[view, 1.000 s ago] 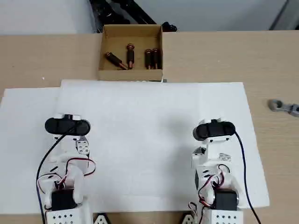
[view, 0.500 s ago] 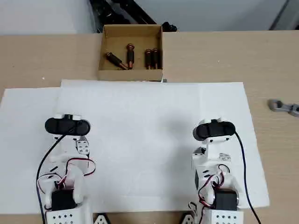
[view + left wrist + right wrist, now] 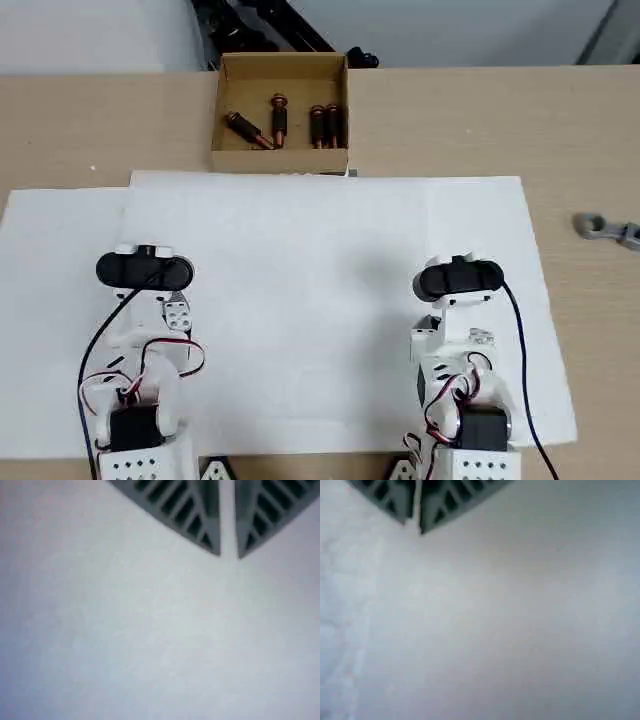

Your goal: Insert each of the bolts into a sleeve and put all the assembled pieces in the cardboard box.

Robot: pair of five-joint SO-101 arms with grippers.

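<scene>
Wooden table (image 3: 450, 120) carries a white paper sheet (image 3: 320, 280), with the cardboard box (image 3: 280, 160) well ahead of the left claw (image 3: 229, 555) and further across from the right claw (image 3: 413, 527); both claws sit over bare paper, narrowed to slits, holding nothing. Four assembled pieces (image 3: 279, 116) lie inside the box, so the job looks done with no further move called for, and a wrench (image 3: 592, 226) far outside the right claw blocks nothing
</scene>
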